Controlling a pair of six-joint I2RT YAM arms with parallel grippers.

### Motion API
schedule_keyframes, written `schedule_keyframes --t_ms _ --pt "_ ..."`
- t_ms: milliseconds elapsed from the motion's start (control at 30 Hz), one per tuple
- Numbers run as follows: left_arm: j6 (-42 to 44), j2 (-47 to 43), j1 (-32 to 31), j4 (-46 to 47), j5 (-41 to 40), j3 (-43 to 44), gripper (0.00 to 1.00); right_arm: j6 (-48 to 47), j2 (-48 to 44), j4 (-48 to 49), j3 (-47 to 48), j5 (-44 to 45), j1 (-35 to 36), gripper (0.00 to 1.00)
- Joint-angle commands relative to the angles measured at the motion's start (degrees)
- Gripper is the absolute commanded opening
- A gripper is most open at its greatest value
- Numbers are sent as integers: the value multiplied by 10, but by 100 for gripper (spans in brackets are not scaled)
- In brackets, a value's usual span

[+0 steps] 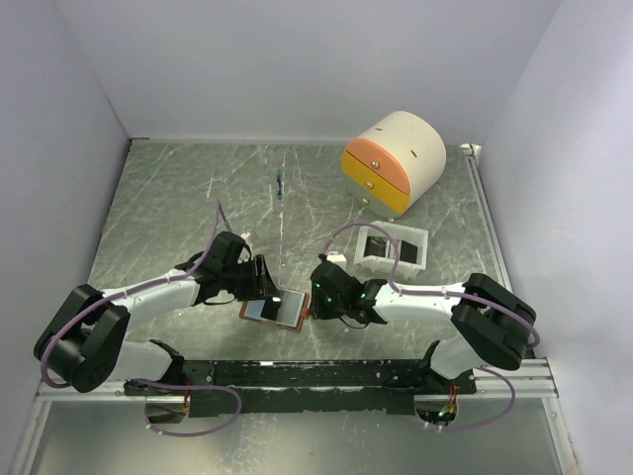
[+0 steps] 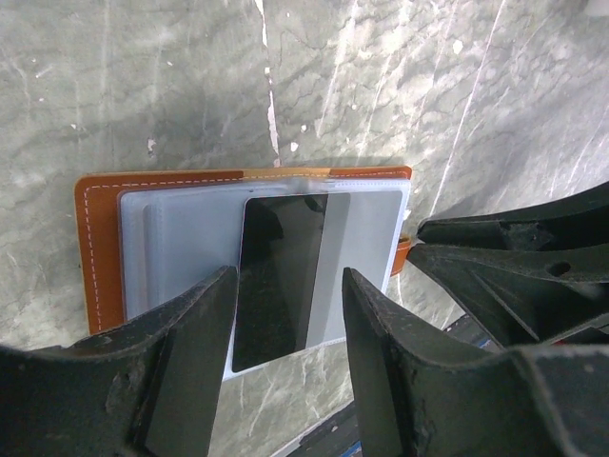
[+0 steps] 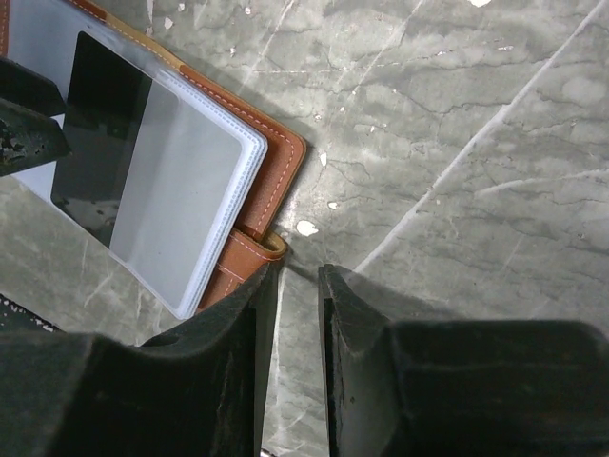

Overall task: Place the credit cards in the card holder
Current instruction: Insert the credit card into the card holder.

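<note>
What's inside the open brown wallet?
The card holder holds a pale sleeve with one dark card on or in it. Fingers of the left gripper hide the near edge, and anything under the sleeve is covered.

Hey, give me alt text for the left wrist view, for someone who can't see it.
A dark credit card lies over the pale pocket of the open brown card holder, between the parted jaws of the left gripper. The right gripper sits beside the holder's strap on a grey marbled table.

Card holder [image 2: 100, 238] partly behind left tool [image 2: 288, 276]
</note>
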Motion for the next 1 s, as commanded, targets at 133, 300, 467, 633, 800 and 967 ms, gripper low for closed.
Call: schedule_keyframes --t_ms 133,300,467,633,800,967 --pt "4 0 -3 16 34 -12 59 1 21 4 15 0 8 25" --pt "-7 4 -3 44 55 -24 58 1 21 -1 18 2 9 25" --pt "-16 11 -3 68 71 -32 58 2 21 -1 16 4 9 25" --pt "-30 15 -3 104 88 -48 57 5 24 4 14 2 11 25" --pt "-39 24 -4 126 104 -54 57 6 24 6 13 3 12 25" --pt "-62 22 -9 173 125 -68 57 7 25 9 9 4 12 25"
